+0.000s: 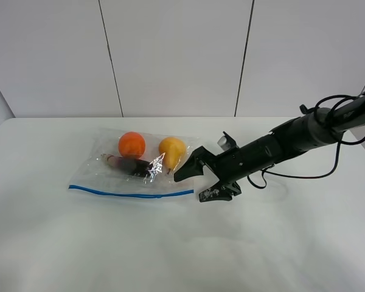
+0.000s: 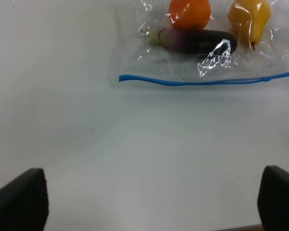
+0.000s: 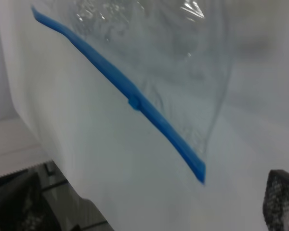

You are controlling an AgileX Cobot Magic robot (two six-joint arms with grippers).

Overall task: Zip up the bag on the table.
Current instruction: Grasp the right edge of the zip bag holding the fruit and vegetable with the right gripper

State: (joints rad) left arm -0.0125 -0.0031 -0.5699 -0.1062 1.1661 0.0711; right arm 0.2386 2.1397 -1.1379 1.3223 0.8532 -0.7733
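The clear bag lies flat on the white table, with its blue zip strip along the near edge. An orange, a yellow pear and a dark eggplant show through it. My right gripper is open at the right end of the strip, one finger by the bag's corner and one on the table. The right wrist view shows the strip's end between the wide jaws. My left gripper is open and empty, well short of the strip, and it is out of the exterior view.
The right arm reaches in from the right with a black cable looping over the table. A white panelled wall stands behind the table's far edge.
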